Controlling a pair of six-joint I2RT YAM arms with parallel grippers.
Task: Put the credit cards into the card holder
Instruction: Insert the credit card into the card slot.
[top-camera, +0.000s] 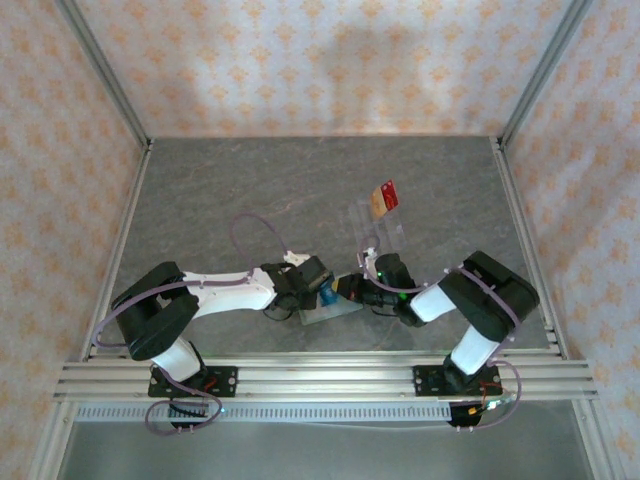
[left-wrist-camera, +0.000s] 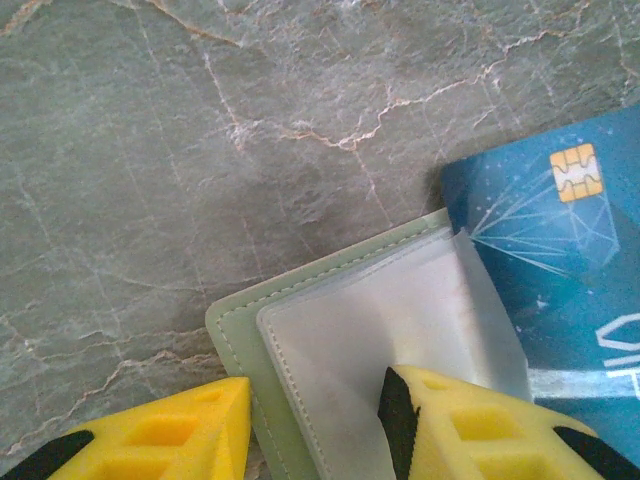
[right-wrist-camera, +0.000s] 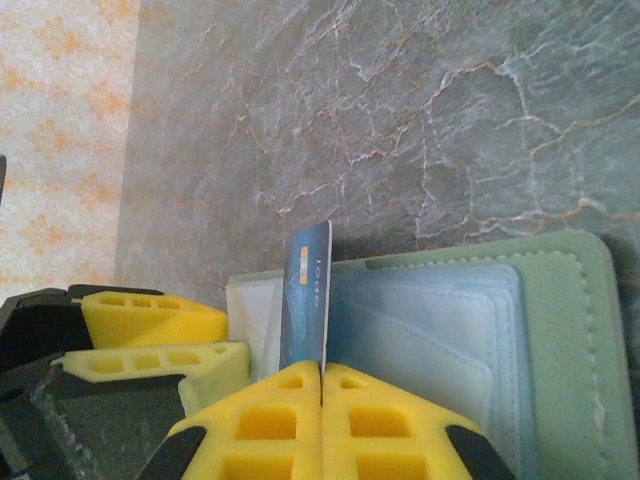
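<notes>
1. I'm looking down on a grey tabletop veined like marble; both wrist cameras show pale and rusty veins running across it.
2. A clear ridged tray lies on it right of centre, set at an angle.
3. Walls papered in a cream-and-orange motif close off three sides.
4. Aluminium posts rise at the back corners.
5. Ribbed aluminium rails run along the near edge.

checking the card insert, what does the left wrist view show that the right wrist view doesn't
Left wrist: the blue card face-on with its gold chip, the left gripper astride a corner of the card holder. Right wrist: that card edge-on and upright, pinched in the shut right gripper, at the holder's open pockets. Both: card, holder, left gripper, marble table.
</notes>
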